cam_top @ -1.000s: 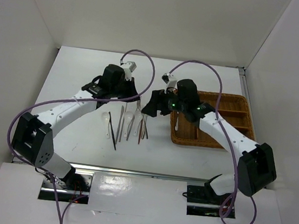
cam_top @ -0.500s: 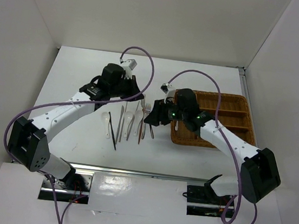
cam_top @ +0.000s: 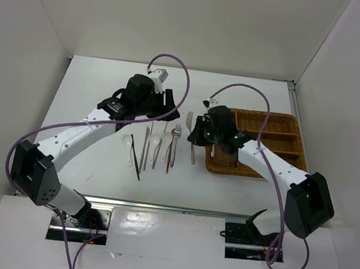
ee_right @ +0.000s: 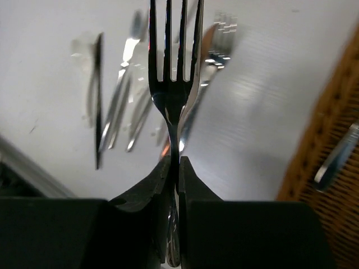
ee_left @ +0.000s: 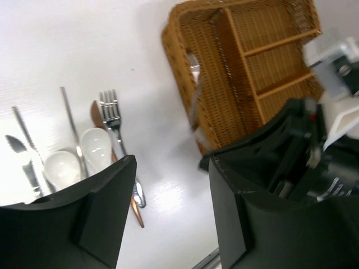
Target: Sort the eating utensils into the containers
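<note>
Utensils lie in a row left of the tray, fork between

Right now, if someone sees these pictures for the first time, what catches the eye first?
First, the silver fork clamped in the right tool, filling the right wrist view. Next, the brown wicker tray at the right of the table, close beside that tool. Then the row of loose utensils lying in the table's middle.

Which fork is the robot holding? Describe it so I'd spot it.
Find the brown wicker tray; the right gripper is at its left edge. The silver fork there is pinched between the fingers, while most other utensils lie on the table.
</note>
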`<state>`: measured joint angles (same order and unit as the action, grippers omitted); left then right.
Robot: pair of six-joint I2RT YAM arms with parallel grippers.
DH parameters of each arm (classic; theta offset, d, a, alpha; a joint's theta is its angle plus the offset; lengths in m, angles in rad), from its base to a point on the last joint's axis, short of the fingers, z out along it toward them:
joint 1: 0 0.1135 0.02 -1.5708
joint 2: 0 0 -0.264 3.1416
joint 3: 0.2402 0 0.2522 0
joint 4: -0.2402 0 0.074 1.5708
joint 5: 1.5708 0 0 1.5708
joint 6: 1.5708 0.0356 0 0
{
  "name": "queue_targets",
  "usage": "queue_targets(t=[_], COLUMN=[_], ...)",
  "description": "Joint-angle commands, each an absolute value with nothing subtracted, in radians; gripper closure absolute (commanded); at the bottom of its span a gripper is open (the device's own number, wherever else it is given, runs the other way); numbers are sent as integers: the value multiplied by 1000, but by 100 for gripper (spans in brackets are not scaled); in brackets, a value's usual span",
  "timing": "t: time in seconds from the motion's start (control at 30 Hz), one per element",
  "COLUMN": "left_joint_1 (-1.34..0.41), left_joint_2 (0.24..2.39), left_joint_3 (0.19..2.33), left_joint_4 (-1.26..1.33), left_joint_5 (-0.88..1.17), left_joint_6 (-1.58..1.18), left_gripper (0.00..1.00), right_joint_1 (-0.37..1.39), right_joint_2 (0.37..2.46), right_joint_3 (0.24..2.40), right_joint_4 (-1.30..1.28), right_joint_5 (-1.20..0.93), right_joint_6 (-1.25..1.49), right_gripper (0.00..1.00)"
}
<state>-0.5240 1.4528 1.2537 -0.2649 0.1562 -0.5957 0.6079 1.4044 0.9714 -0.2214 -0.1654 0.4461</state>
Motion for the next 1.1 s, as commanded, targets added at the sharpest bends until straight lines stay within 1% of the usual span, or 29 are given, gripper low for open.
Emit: queue_targets(t=[0.0, 0.07, 0.13, 0.2, 0.27, 0.47, 0.57, 0.73, 0.9, 1.0, 1.03, 1.07], left_joint_1=[-528, -528, -528, -528, -528, -528, -528, -528, -517, -506, -497, -497], left_joint_2=[1425, 1416, 1416, 1416, 1442, 1540, 1606, 1693, 1773, 1815, 1825, 1847], left_joint_3=[1296, 1264, 1240, 1210, 1198, 1221, 1261, 1307, 1347, 1358, 1368, 1368], left_joint_4=[-325, -325, -312, -288, -275, -241, -216, -169, -144, -124, -124, -114], left_joint_5=[45, 23, 23, 23, 44, 55, 86, 120, 155, 164, 164, 175], left_joint_6=[-555, -546, -546, -546, -537, -486, -459, -448, -448, -437, -437, -437], left_gripper=[31, 29, 26, 26, 26, 26, 27, 27, 27, 27, 27, 29], right_joint_1=[571, 528, 439, 364, 330, 319, 319, 319, 337, 337, 337, 337], right_joint_2=[1384, 1358, 1345, 1345, 1360, 1422, 1459, 1512, 1548, 1559, 1559, 1559], right_joint_3=[1032, 1032, 1022, 1022, 1022, 1012, 1022, 1022, 1022, 1022, 1032, 1032], right_joint_4=[-327, -348, -374, -389, -405, -385, -365, -354, -331, -322, -322, -322], right_joint_5=[113, 127, 137, 137, 137, 137, 74, 49, 40, 29, 19, 18], right_joint_6=[503, 503, 491, 468, 419, 322, 295, 275, 264, 264, 264, 264], right_gripper=[100, 100, 100, 100, 100, 100, 100, 100, 90, 73, 59, 54])
